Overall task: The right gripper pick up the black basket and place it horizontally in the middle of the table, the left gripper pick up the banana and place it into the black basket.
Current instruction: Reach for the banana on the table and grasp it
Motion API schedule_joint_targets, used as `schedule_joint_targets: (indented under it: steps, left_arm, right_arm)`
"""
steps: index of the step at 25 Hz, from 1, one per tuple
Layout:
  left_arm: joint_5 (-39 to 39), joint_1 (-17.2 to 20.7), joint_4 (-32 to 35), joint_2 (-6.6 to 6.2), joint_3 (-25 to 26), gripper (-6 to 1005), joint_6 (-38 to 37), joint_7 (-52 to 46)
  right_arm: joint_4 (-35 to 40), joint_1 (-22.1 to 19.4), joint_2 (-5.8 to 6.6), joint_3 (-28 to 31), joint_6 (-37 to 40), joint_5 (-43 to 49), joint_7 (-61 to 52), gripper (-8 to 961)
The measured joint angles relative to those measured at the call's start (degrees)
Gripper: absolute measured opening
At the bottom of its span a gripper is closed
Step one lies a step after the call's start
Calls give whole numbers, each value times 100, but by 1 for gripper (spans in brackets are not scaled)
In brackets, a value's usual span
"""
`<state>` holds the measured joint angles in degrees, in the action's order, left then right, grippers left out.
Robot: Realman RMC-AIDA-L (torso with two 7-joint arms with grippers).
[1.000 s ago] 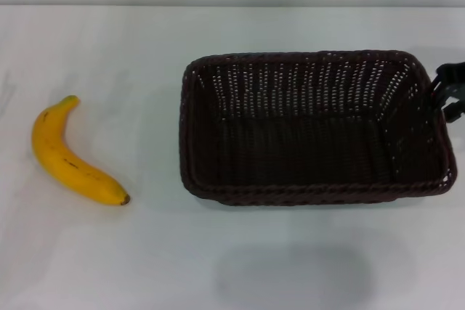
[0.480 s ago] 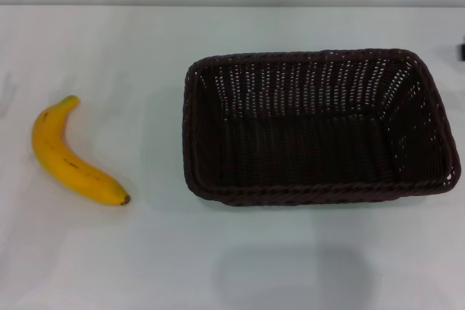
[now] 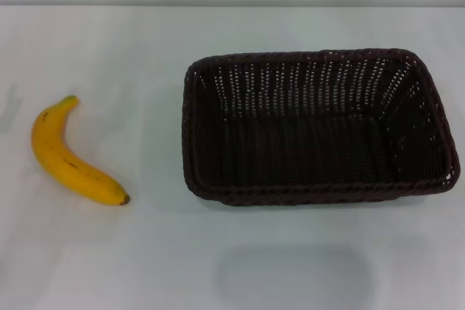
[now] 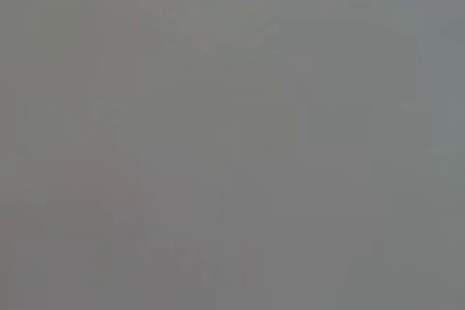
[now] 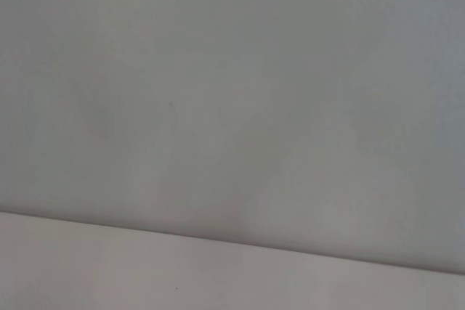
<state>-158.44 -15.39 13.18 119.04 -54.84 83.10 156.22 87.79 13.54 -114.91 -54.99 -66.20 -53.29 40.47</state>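
The black basket (image 3: 320, 125) stands lengthwise across the white table (image 3: 145, 49), right of the middle, and is empty. The banana (image 3: 71, 156) lies flat on the table at the left, apart from the basket, greenish stem toward the back and dark tip toward the front. Neither gripper shows in the head view. The left wrist view is a plain grey field with nothing to tell apart. The right wrist view shows only bare pale surface with an edge line (image 5: 232, 241) across it.
The table's far edge (image 3: 232, 5) runs along the back against a pale wall. A faint shadow (image 3: 294, 277) lies on the table in front of the basket.
The right gripper, which was at the basket's right end a second ago, has pulled away to the right and out of the head view. The basket has shifted slightly to the right; the banana has not moved.
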Motion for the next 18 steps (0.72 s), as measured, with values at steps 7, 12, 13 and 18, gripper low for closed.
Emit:
schedule_joint_targets:
  steps: [7, 12, 13, 18]
  left_arm:
    - [1062, 790, 1072, -34, 11, 868, -226, -2082]
    - [2212, 1308, 2482, -57, 42, 867, -801, -3875]
    - [2507, 1430, 2846, -57, 45, 867, -945, -4270]
    - [4344, 1739, 4444, -67, 305, 867, -1515, -6602]
  right_arm:
    - [-1410, -97, 6, 294, 803, -926, 1935, 313]
    - [-2413, -69, 14, 1119, 716, -1891, 3400, 314]
    - [-2584, -67, 15, 1255, 684, -2083, 3656, 314]
    - [-3216, -63, 13, 1577, 630, -2693, 4567, 316]
